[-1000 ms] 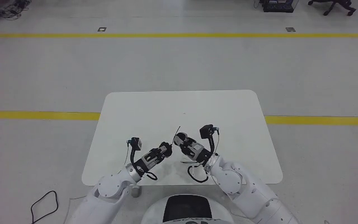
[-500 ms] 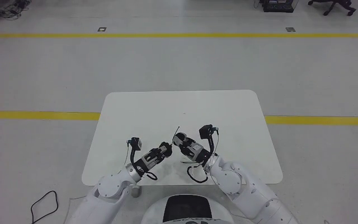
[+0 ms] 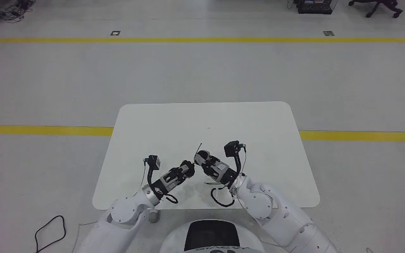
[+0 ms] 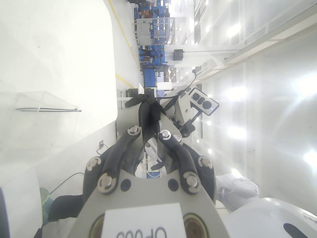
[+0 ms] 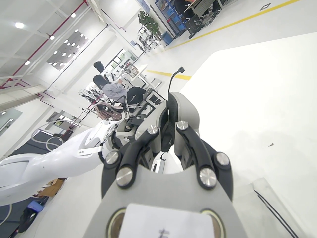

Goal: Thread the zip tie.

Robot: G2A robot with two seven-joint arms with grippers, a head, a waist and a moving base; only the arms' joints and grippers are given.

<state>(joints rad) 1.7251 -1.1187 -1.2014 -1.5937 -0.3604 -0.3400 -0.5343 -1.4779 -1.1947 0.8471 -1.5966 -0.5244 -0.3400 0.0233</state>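
Note:
A black zip tie [image 5: 171,82] sticks out past the fingertips of my right gripper [image 5: 170,105], its square head [image 5: 181,69] at the free end. That gripper is shut on the strap. From above, the tie [image 3: 199,150] shows as a thin dark line rising from my right gripper [image 3: 199,159] over the near middle of the white table [image 3: 253,126]. My left gripper [image 3: 188,167] sits just beside it, tip to tip. In the left wrist view my left gripper [image 4: 148,106] is shut on a black piece that looks like the tie's other end.
A clear plastic box [image 4: 47,100] holding spare black zip ties [image 4: 49,110] rests on the table close to both grippers, and its corner [image 5: 262,187] shows by the right wrist. The table's far half is bare white surface. People sit at desks well behind.
My right gripper and the tie have edged slightly toward the left gripper. The left arm has kept still.

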